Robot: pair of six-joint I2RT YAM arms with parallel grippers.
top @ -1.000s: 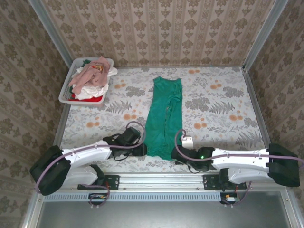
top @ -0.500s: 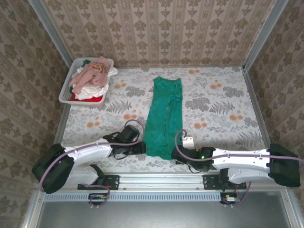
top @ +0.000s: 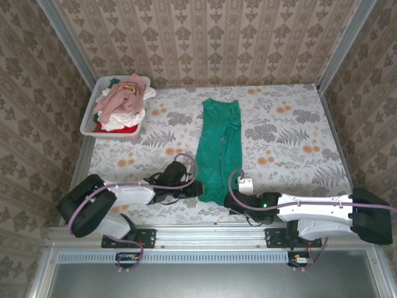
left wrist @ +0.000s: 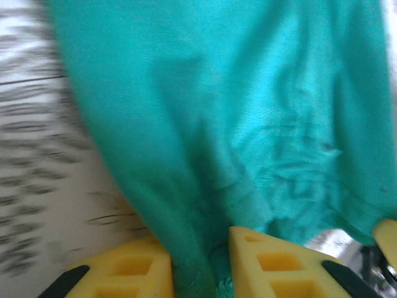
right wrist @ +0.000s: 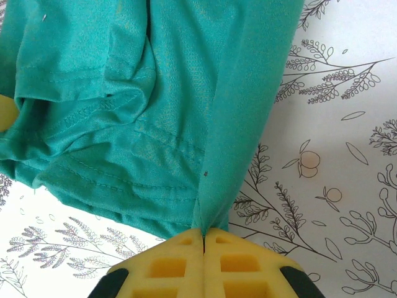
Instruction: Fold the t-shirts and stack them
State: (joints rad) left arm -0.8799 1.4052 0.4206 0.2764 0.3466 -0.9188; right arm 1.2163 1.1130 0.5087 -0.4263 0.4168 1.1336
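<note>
A teal t-shirt (top: 218,146), folded into a long narrow strip, runs from the back of the table to the near edge. My left gripper (top: 197,190) is at its near left corner. In the left wrist view the yellow pads (left wrist: 130,273) press a fold of teal cloth (left wrist: 248,124) from both sides. My right gripper (top: 229,202) holds the near right corner. Its pads (right wrist: 186,267) are shut tight on a thin pinch of the hem (right wrist: 214,205). The other t-shirts (top: 121,102), pink, white and red, lie heaped at the back left.
The heap sits in a white tub (top: 87,127) at the table's back left corner. Metal rails and patterned walls close in the floral tabletop (top: 291,143) on three sides. Both arms lie low along the near edge.
My left gripper slid right onto the shirt's near left corner and its jaws closed on the cloth. The shirt's near end drew in narrower. The right gripper kept its grip.
</note>
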